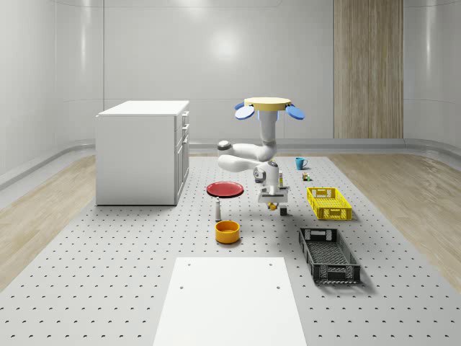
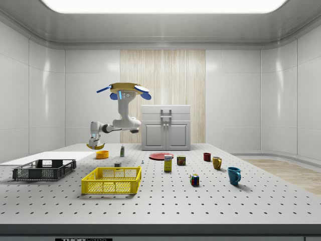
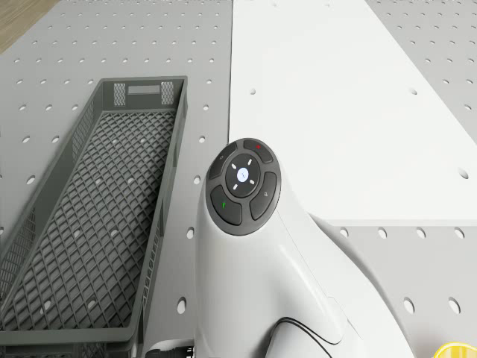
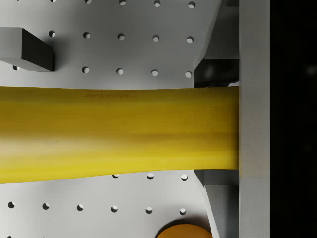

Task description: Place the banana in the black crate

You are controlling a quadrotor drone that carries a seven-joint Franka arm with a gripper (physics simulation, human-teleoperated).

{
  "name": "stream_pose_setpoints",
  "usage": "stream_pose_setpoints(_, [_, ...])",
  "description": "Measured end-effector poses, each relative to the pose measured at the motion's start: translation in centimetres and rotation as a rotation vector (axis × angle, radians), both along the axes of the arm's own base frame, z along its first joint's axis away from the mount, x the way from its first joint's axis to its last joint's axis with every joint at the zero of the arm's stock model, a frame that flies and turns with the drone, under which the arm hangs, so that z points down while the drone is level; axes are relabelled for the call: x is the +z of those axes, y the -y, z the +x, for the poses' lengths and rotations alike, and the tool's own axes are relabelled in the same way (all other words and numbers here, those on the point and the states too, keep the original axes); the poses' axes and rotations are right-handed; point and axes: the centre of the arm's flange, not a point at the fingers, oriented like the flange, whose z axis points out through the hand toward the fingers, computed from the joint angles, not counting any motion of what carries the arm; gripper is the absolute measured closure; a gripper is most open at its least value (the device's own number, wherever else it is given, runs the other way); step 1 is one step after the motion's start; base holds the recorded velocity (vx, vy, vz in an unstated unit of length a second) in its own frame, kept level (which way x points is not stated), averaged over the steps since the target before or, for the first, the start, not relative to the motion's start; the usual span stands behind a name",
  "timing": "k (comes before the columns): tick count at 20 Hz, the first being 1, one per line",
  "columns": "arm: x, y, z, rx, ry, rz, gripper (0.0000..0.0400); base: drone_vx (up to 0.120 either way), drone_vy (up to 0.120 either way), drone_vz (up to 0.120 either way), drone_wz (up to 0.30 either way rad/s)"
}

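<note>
— Where is the banana [image 4: 119, 131]?
— Clamped crosswise in the gripper [image 1: 274, 207], held above the table [image 1: 108, 288].
— And the drone [image 1: 268, 107]?
— Hovering over the table, the orange bowl [image 1: 227, 231] just beside the jaws; the crate [image 1: 328, 254] stands apart, open floor between.

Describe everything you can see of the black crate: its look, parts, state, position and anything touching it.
The black crate is a long, shallow, rectangular bin that looks like dark plastic, with lattice mesh walls and floor and a solid rim. It sits flat on the perforated table, open side up, with nothing inside. It lies beside the white panel and near the yellow crate. Nothing else touches it; the tool holds the banana clear of it.
</note>
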Motion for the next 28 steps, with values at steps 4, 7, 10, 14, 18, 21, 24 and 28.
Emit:
stream_pose_setpoints(4, [-0.01, 0.0, 0.0, 0.0, 0.0, 0.0, 0.021, 0.12, 0.12, 0.12, 0.0])
stream_pose_setpoints(7, [-0.01, 0.0, 0.0, 0.0, 0.0, 0.0, 0.021, 0.12, 0.12, 0.027, 0.0])
stream_pose_setpoints(10, [-0.01, 0.0, 0.0, 0.0, 0.0, 0.0, 0.021, 0.12, 0.12, 0.0, 0.0])
stream_pose_setpoints(14, [-0.01, 0.0, 0.0, 0.0, 0.0, 0.0, 0.021, 0.12, 0.12, 0.0, 0.0])
stream_pose_setpoints(18, [-0.01, 0.0, 0.0, 0.0, 0.0, 0.0, 0.021, 0.12, 0.12, 0.0, 0.0])
stream_pose_setpoints(21, [-0.01, 0.0, 0.0, 0.0, 0.0, 0.0, 0.021, 0.12, 0.12, 0.0, 0.0])
stream_pose_setpoints(24, [-0.01, 0.0, 0.0, 0.0, 0.0, 0.0, 0.021, 0.12, 0.12, 0.0, 0.0])
stream_pose_setpoints(28, [-0.01, 0.0, 0.0, 0.0, 0.0, 0.0, 0.021, 0.12, 0.12, 0.0, 0.0])
